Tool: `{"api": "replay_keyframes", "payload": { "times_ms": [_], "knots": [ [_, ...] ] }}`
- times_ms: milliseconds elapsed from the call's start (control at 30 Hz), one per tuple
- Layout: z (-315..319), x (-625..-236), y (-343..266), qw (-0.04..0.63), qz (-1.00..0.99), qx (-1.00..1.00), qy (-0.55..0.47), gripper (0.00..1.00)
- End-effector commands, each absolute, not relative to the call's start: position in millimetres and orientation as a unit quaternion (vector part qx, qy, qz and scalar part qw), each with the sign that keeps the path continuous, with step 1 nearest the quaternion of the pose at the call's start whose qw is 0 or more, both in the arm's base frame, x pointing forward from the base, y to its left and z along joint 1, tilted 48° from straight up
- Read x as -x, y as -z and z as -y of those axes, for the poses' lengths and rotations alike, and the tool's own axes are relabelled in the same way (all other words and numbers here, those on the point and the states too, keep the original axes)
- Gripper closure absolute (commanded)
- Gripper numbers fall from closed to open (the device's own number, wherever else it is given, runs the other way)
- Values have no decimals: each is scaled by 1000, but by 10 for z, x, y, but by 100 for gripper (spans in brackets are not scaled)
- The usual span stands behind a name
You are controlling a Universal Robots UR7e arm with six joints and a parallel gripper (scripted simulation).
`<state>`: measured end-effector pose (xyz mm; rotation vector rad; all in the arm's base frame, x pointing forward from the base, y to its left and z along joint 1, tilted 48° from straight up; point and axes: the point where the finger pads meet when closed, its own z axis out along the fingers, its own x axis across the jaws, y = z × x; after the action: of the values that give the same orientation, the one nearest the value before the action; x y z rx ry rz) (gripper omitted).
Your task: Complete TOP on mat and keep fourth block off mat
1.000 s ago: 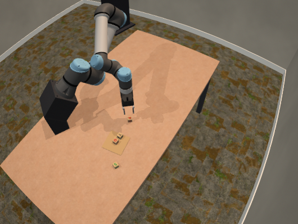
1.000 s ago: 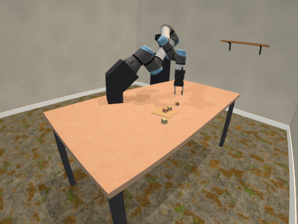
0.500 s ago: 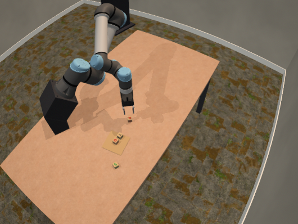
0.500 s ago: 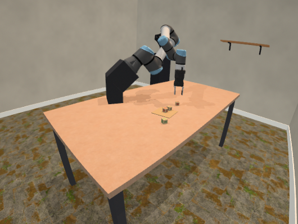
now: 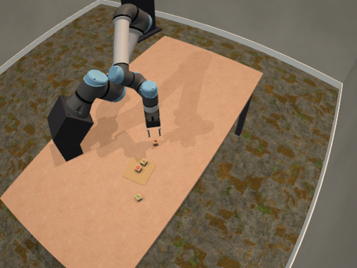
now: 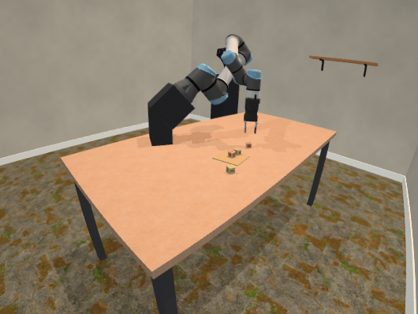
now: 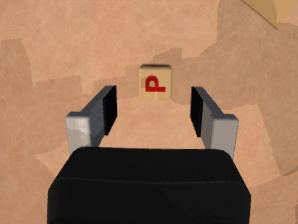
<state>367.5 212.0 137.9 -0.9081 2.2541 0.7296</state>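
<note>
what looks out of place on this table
Two blocks lie off the mat: the P block on bare table below the open gripper, and a green-lettered block beyond the mat. Nothing is spilled or damaged.
</note>
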Motion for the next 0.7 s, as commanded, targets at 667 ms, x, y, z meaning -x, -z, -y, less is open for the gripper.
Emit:
{"api": "replay_keyframes", "payload": {
  "times_ms": [667],
  "knots": [
    [-2292,-3757,-1203,298,-848,342,-275,0]
  ]
}}
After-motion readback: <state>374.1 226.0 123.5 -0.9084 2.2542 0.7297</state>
